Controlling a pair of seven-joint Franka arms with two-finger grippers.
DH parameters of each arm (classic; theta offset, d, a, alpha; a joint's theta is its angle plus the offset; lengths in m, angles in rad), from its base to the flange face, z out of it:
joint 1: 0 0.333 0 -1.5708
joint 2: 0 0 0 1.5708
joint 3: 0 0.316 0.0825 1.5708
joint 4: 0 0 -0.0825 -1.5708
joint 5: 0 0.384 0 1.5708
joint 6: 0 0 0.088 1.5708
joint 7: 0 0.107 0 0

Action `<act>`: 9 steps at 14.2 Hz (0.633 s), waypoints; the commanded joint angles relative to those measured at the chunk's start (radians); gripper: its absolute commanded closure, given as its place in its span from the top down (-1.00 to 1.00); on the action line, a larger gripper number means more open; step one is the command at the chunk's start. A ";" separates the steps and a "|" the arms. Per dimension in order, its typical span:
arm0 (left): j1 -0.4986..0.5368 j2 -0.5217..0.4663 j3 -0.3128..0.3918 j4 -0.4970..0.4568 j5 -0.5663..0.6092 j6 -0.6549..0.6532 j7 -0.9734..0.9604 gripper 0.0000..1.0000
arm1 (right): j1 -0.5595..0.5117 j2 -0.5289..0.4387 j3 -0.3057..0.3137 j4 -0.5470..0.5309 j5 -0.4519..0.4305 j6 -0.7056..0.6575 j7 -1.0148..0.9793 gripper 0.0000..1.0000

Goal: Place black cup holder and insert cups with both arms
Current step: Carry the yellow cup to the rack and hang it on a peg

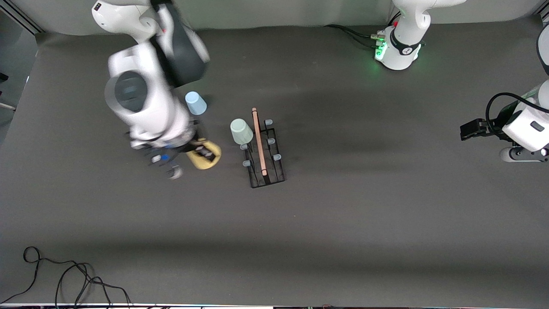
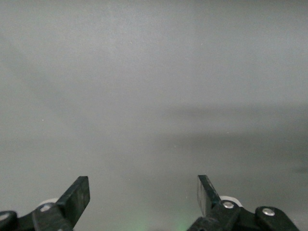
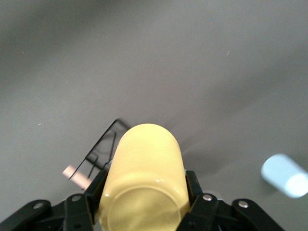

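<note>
Right gripper (image 3: 144,202) pinches yellow cup (image 3: 144,178) beside black cup holder (image 1: 263,148); tip mouth down squarely over a free peg before release. Left gripper (image 2: 143,197) waits, spread.

Black cup holder (image 1: 263,150): small wire rack, light wooden rod along its top, grey-tipped pegs down both sides. Stands on the table near the middle, long axis running toward the front camera.

Pale green cup (image 1: 241,131): upside down on a peg of the rack's side toward the right arm's end, at the end farther from the front camera.

Light blue cup (image 1: 196,103): on the table, apart from the rack, toward the right arm's end, farther from the front camera than the rack.

Yellow cup (image 3: 144,178): clamped between the right gripper's (image 3: 144,204) fingers, tilted, up over the table beside the rack.
</note>
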 commanded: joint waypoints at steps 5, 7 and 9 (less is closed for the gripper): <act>0.005 -0.011 -0.001 -0.004 -0.010 -0.007 0.018 0.99 | 0.091 0.060 -0.012 -0.061 0.025 0.142 0.196 -0.48; 0.004 -0.011 -0.001 -0.003 -0.010 -0.007 0.018 0.99 | 0.091 0.061 -0.010 -0.099 0.026 0.195 0.194 -0.48; 0.004 -0.011 -0.001 -0.003 -0.010 -0.007 0.018 0.99 | 0.096 0.081 -0.010 -0.128 0.051 0.253 0.194 -0.48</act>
